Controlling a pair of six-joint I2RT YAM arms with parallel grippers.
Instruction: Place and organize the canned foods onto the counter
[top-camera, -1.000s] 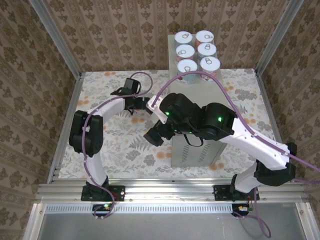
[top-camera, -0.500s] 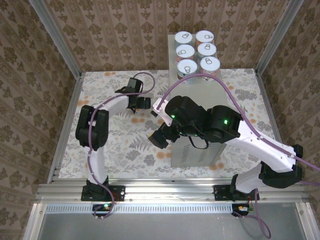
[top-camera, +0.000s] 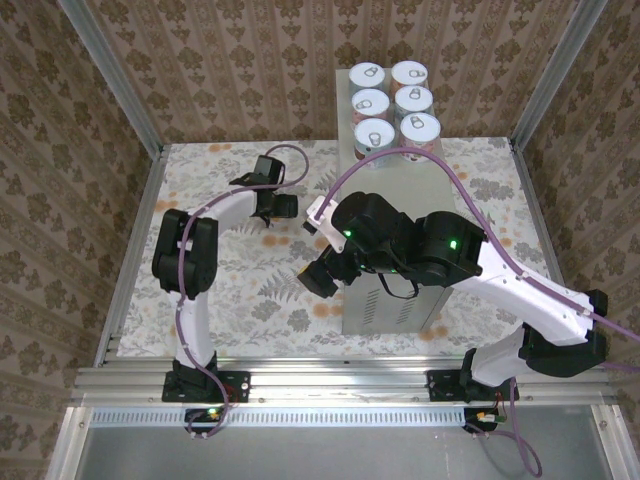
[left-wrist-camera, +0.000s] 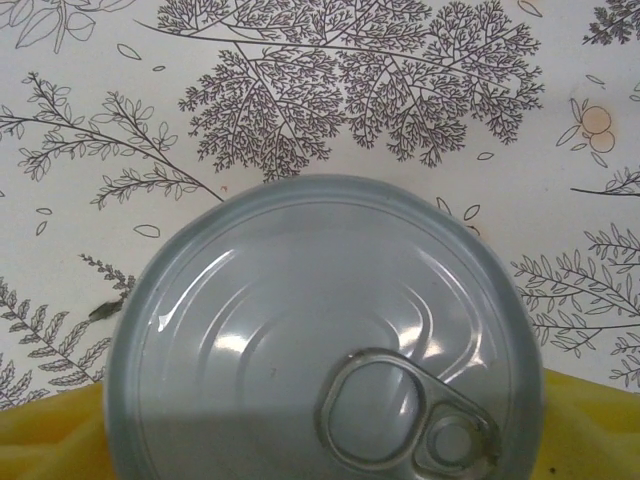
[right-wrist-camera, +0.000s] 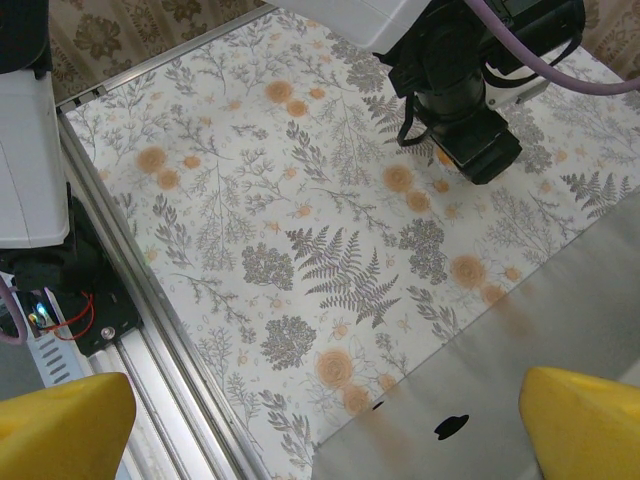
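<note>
top external: left arm (top-camera: 225, 208) elbow-bent, jaws low around a tin (left-wrist-camera: 320, 330)

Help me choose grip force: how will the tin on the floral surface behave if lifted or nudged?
The tin looks stiff, ribbed metal on top, so it should resist squeezing. Standing upright on its flat end, it probably slides rather than tips. Knocked over, its round body would likely roll.

Floral floor sheet (top-camera: 250, 290) w/ damask-pattern walls (top-camera: 200, 60), alu frame rail (top-camera: 330, 385) at near edge.
</note>
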